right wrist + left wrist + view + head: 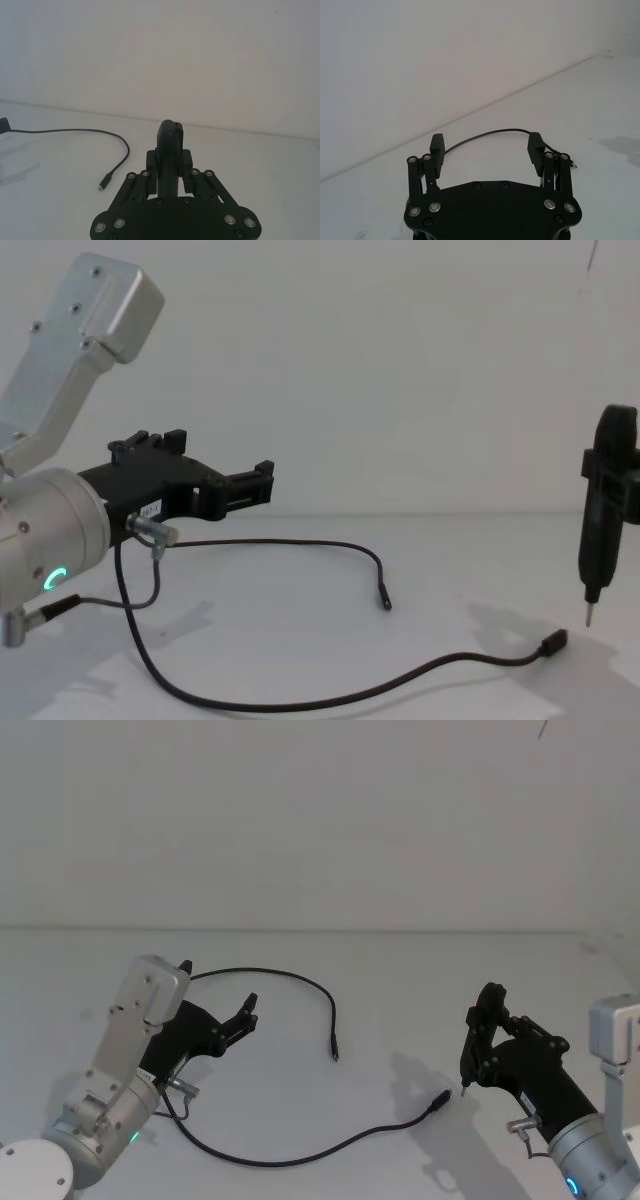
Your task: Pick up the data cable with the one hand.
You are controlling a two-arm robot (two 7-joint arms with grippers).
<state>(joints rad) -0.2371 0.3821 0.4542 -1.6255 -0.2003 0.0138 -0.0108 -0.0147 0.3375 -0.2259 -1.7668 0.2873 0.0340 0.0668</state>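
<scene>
left gripper (pixel 487 145) open above data cable (pixel 333 1030) | risk: thin cord (lying flat) evades pinch | right gripper (pixel 170 162) grips pen-like tool (pixel 597 540)

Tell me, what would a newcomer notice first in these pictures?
A long black cable snakes across the white table, both ends lying free. On the left, the left gripper hangs open above the cable's left part. On the right, the right gripper clamps a slim black pen-like tool, tip down near one end of the cable.
</scene>
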